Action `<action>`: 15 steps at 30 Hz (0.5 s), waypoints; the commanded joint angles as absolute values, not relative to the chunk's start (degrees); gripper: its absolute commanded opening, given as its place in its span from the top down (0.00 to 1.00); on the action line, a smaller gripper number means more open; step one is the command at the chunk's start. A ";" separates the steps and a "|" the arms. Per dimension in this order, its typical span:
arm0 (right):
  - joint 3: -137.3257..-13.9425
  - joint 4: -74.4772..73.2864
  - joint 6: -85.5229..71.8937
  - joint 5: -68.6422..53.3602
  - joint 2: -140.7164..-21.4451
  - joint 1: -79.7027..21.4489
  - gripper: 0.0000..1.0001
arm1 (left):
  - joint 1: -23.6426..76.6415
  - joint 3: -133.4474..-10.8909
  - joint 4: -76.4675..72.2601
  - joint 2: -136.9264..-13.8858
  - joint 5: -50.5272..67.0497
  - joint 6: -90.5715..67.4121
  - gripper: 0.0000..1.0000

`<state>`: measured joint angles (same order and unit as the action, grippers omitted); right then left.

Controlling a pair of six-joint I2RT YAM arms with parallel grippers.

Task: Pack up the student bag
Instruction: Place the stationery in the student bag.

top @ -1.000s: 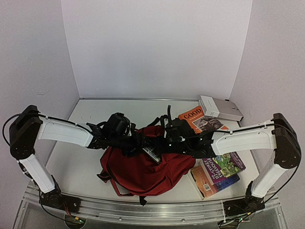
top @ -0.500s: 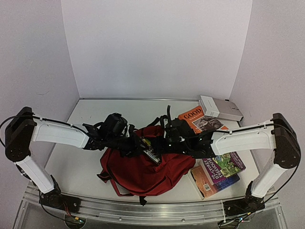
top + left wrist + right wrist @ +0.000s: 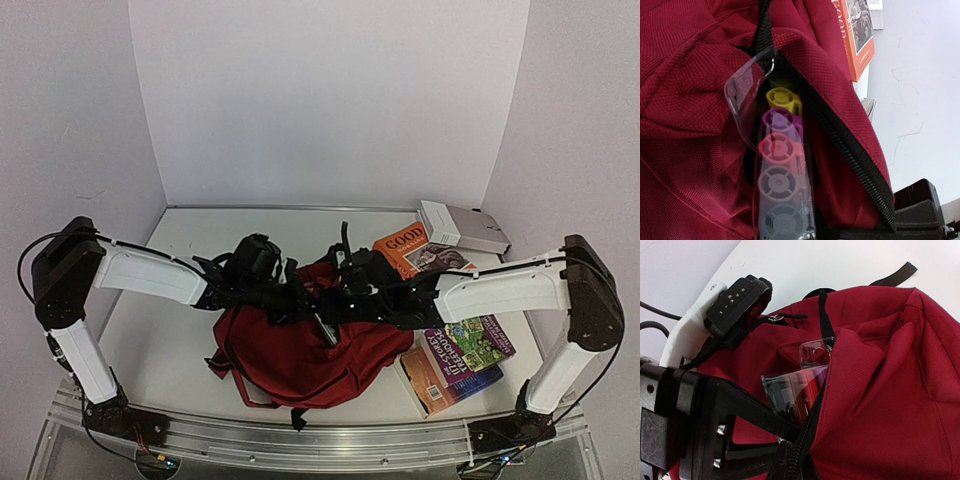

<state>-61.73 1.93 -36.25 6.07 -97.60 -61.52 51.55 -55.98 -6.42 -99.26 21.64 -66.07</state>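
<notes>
The student bag [image 3: 300,355] lies in the middle of the table, dark red, its top zipper open. A clear pack of markers [image 3: 782,165] with yellow, purple, pink and grey caps stands partway inside the opening; it also shows as the pack [image 3: 790,390]. My left gripper [image 3: 290,298] sits at the pack's outer end and is shut on it; its fingertips lie below the left wrist view's edge. My right gripper [image 3: 790,467] is shut on the bag's black zipper edge [image 3: 815,425] and holds the opening's right lip up.
An orange book [image 3: 420,252] and a white box [image 3: 462,228] lie behind the bag at the right. A purple book [image 3: 468,345] rests on another book [image 3: 440,385] beside the bag's right side. The left wrist camera [image 3: 735,300] hangs close to the bag.
My left gripper has closed from wide open onto the marker pack and moved slightly right. The pack sits a little deeper in the opening. The right gripper stays shut on the zipper edge.
</notes>
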 commanded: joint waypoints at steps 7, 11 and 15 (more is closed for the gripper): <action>-68.56 12.32 -38.52 5.14 -99.30 -62.26 1.00 | 51.86 -58.07 -22.76 -105.99 21.56 -72.49 1.00; -67.47 13.82 -38.39 5.06 -98.13 -62.14 1.00 | 51.86 -58.78 -25.27 -107.65 22.01 -72.64 1.00; -66.49 14.24 -37.08 5.95 -96.71 -62.16 1.00 | 51.67 -60.18 -23.90 -108.61 24.39 -70.24 0.99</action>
<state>-63.66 1.95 -37.59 9.05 -99.96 -60.40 51.24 -56.66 -19.29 -106.61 22.03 -71.35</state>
